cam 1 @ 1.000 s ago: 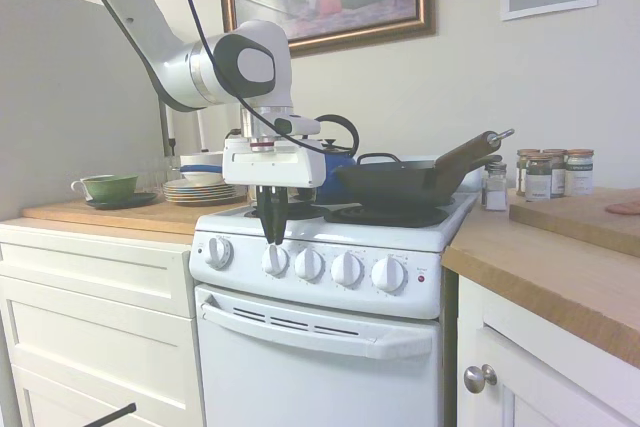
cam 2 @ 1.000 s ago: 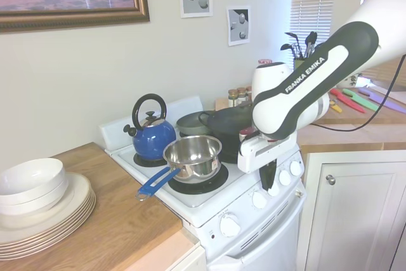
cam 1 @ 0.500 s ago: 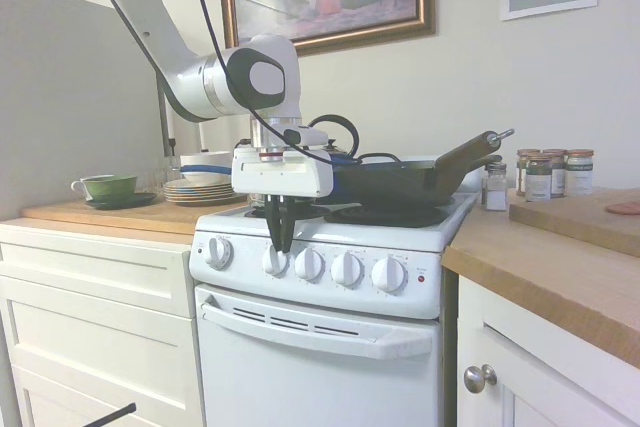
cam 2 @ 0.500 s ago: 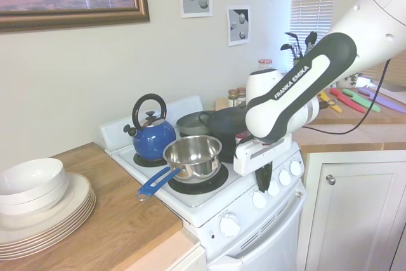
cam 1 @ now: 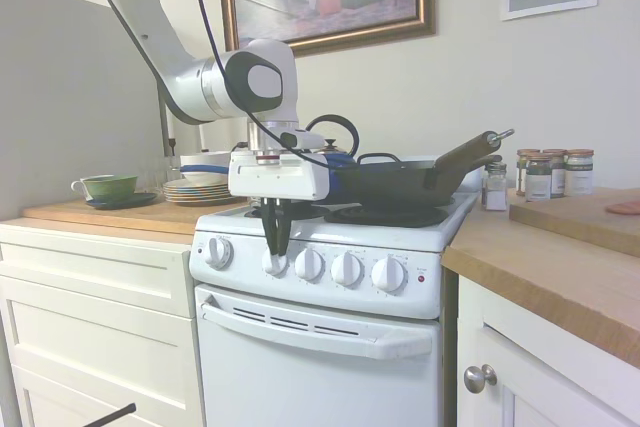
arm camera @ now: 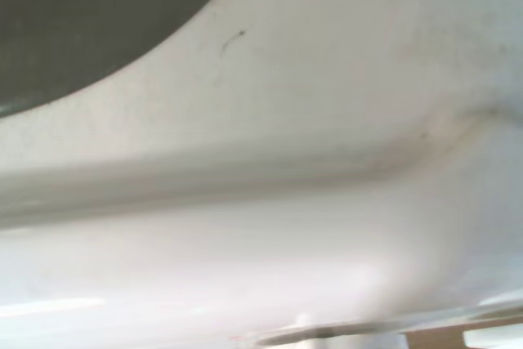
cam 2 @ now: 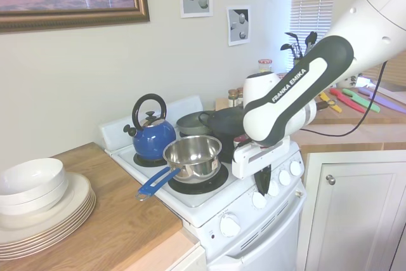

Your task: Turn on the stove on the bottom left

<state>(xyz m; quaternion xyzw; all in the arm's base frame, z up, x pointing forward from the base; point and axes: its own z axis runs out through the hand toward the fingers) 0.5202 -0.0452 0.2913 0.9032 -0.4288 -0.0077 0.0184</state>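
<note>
I had the gripper [cam 1: 273, 255] pointing straight down over the front edge of the stove [cam 1: 330, 347], left of centre in the first exterior view, its dark fingertips [cam 1: 270, 244] reaching the top of the second knob from the left [cam 1: 274, 263]. The fingers looked narrow and close together, straddling or just touching that knob, but I could not tell from either exterior view whether they were pinching it or merely resting against it. The knob's turning axis ran horizontally out of the control panel toward the first camera, so the vertical fingers crossed it from above. In the second exterior view the gripper [cam 2: 262, 182] hung at the panel's edge, just right of the steel saucepan [cam 2: 192, 157]. The leftmost knob [cam 1: 218, 252] sat just beside, to the frame's left, untouched. The red indicator light [cam 1: 421, 277] lay at the panel's right end.
</note>
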